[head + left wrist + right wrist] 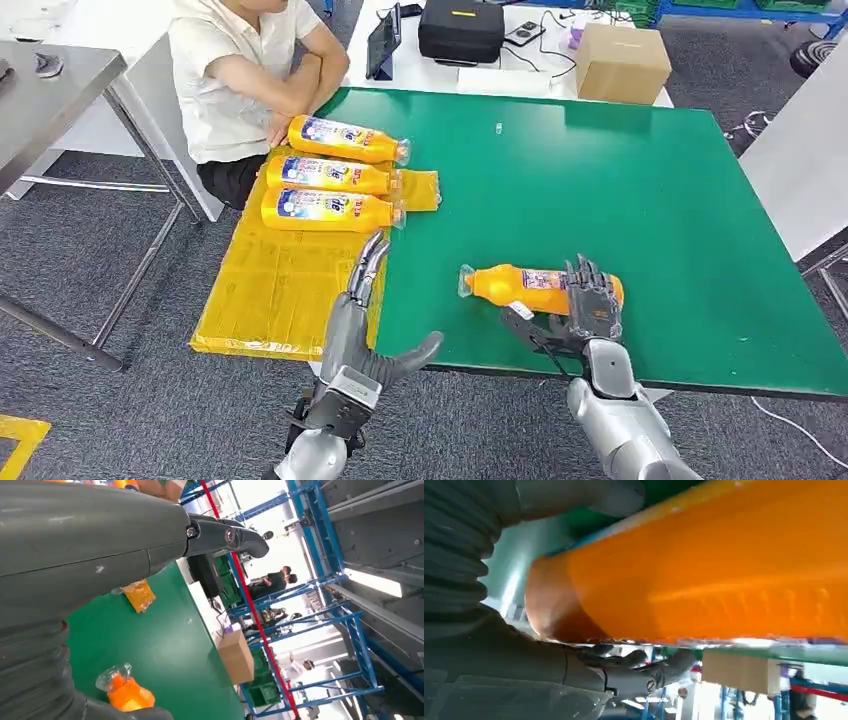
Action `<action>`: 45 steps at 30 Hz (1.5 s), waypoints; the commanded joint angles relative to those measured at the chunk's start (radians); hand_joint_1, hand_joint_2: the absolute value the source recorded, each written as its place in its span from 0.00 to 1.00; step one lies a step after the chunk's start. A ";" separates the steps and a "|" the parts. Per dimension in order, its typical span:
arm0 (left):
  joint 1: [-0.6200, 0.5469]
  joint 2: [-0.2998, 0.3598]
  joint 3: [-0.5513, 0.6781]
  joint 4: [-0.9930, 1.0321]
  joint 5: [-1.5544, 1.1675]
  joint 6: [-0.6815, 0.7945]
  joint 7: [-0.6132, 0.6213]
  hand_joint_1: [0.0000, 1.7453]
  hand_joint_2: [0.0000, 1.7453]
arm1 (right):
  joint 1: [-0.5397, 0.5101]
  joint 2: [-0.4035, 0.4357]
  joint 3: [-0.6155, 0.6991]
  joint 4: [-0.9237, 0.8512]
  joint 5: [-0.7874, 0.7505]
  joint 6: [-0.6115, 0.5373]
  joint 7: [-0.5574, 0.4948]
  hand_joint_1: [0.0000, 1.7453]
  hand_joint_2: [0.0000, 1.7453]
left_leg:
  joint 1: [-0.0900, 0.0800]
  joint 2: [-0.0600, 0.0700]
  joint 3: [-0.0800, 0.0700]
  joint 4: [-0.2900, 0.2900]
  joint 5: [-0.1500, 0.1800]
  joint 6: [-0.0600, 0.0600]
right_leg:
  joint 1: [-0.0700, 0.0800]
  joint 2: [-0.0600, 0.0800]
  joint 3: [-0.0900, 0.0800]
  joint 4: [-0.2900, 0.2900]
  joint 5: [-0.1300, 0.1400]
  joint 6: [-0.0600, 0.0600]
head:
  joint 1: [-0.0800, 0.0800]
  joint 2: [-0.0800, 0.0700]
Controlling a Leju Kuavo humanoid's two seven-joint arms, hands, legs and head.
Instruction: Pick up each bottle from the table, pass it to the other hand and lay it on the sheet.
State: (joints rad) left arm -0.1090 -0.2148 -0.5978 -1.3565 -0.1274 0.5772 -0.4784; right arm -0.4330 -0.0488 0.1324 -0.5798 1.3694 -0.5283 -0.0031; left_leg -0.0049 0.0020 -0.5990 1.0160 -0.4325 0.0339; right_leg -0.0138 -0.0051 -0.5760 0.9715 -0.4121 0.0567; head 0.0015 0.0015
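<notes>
An orange bottle (520,288) lies on its side on the green table (600,180), cap end pointing left. My right hand (590,300) is over its base end, fingers laid across the top and thumb (520,318) on the near side. Close up, the bottle (724,565) sits between thumb (574,497) and stretched fingers (639,672), with a thin gap at the fingers. My left hand (365,320) hovers empty, fingers apart, over the right edge of the yellow sheet (270,290). Three matching bottles (325,175) lie at the sheet's far end. The table bottle's cap end (125,692) appears beside my left hand (100,545).
A person (240,80) sits at the table's far left corner, arms close to the farthest bottle. A cardboard box (622,62) and black case (460,28) stand on a white table behind. A grey metal table (50,80) stands far left.
</notes>
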 commanded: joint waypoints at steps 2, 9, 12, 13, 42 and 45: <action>-0.007 0.016 0.018 0.018 0.000 -0.012 0.005 0.00 1.00 | 0.055 -0.006 -0.055 0.088 -0.186 -0.008 -0.180 1.00 1.00 | 0.001 -0.003 0.003 -0.001 0.001 -0.001 | 0.001 -0.003 0.003 -0.001 -0.001 -0.001 | 0.000 0.000; -0.010 0.028 0.017 0.025 0.021 -0.010 -0.009 0.00 1.00 | 0.082 0.031 -0.097 0.034 -0.390 0.006 -0.355 1.00 1.00 | 0.002 -0.001 0.005 -0.002 0.000 -0.002 | 0.002 -0.001 0.007 -0.002 0.000 -0.002 | 0.001 0.000; -0.008 0.028 0.017 0.030 0.087 -0.050 -0.007 0.00 1.00 | 0.091 0.041 -0.096 -0.011 -0.472 0.006 -0.407 0.97 1.00 | 0.002 -0.001 0.004 -0.002 0.000 -0.003 | 0.002 -0.001 0.006 -0.002 0.000 -0.003 | 0.000 0.000; -0.003 0.030 0.020 0.036 0.171 -0.113 0.022 0.00 1.00 | 0.097 0.038 -0.078 -0.036 -0.489 -0.010 -0.415 0.94 1.00 | 0.002 0.000 0.004 -0.002 0.000 -0.002 | 0.002 0.000 0.005 -0.001 0.000 -0.002 | 0.001 0.000; 0.016 0.028 0.097 0.180 0.797 -0.407 0.115 0.00 1.00 | 0.186 0.087 0.308 -0.534 -0.808 0.074 -0.470 0.76 1.00 | 0.001 0.002 -0.009 -0.001 0.000 -0.002 | 0.001 0.001 -0.007 0.001 0.000 -0.001 | 0.000 0.000; -0.011 0.027 0.078 0.221 0.792 -0.432 0.116 0.00 1.00 | 0.192 0.104 0.373 -0.518 -0.842 0.117 -0.477 0.79 1.00 | 0.001 0.002 -0.009 -0.001 0.000 -0.002 | 0.001 0.001 -0.007 0.001 0.000 -0.002 | 0.000 0.000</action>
State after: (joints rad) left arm -0.0361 -0.1911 -0.5352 -1.2852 0.6813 0.1411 -0.3360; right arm -0.2318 0.0450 0.3356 -1.0876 0.5784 -0.4830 -0.4638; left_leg -0.0043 0.0028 -0.6111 1.0159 -0.4323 0.0331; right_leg -0.0135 -0.0047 -0.5850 0.9730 -0.4120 0.0567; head 0.0019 0.0015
